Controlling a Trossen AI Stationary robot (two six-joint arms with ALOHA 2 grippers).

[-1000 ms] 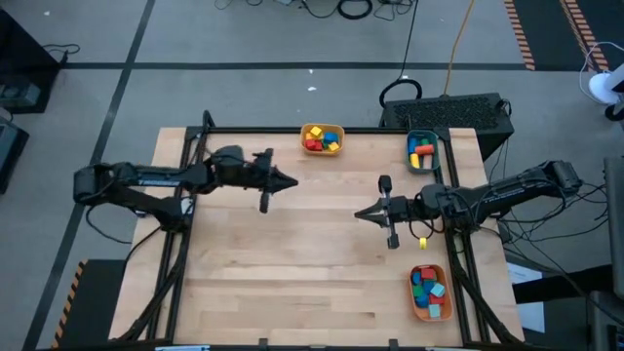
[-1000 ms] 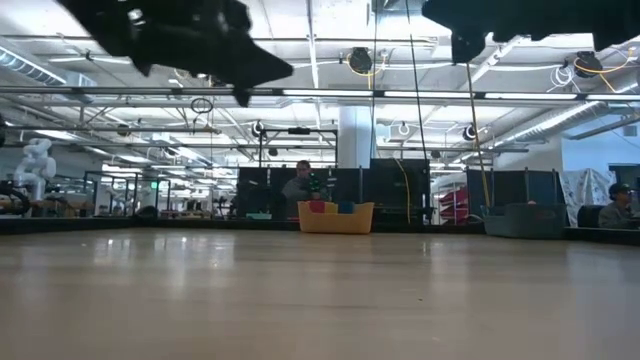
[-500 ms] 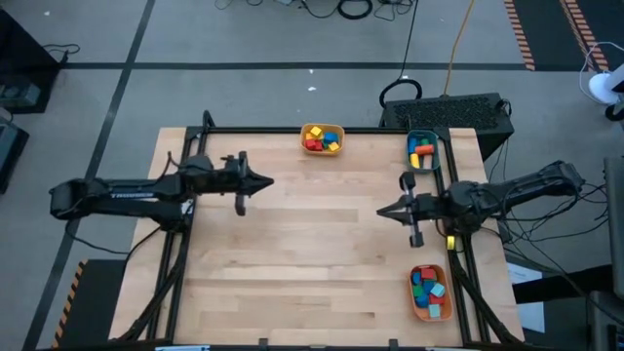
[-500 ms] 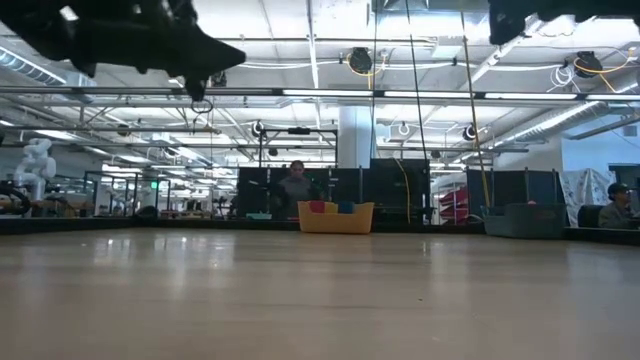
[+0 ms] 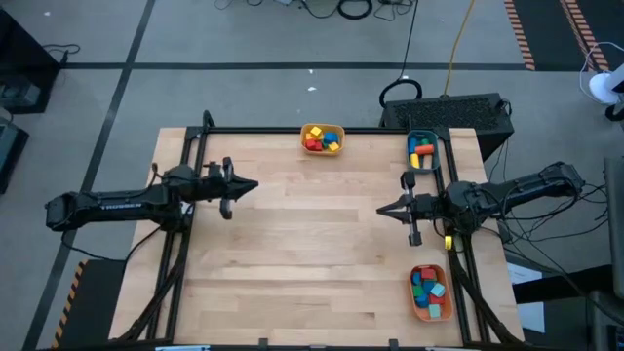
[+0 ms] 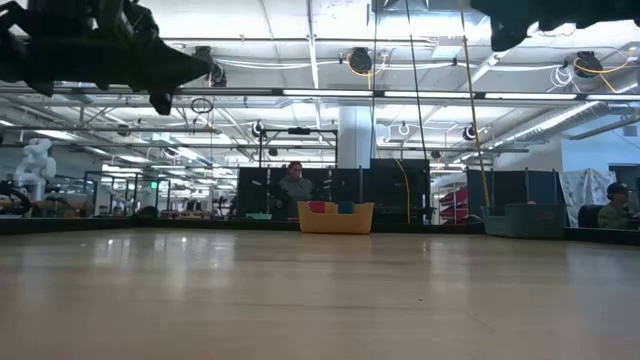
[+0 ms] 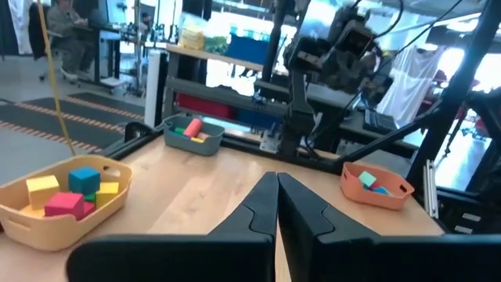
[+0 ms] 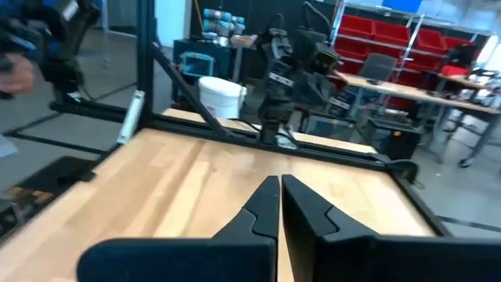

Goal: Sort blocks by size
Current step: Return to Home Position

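Observation:
All the blocks lie in three bins: red, yellow and blue ones in the yellow bin at the table's far edge, several in the teal bin at the far right, several in the orange bin at the near right. My left gripper is shut and empty, held above the table's left part. My right gripper is shut and empty, held above the right part between the teal and orange bins. The yellow bin also shows in the left wrist view and the low view.
A black frame rail runs along the table's far edge, with uprights at the left and right sides. The wooden table top between the two arms is bare. People sit in the room beyond the table.
My left gripper has drawn back toward the table's left edge, staying shut and above the table. My right gripper has drawn back a little toward the right edge and then held still. No block has moved.

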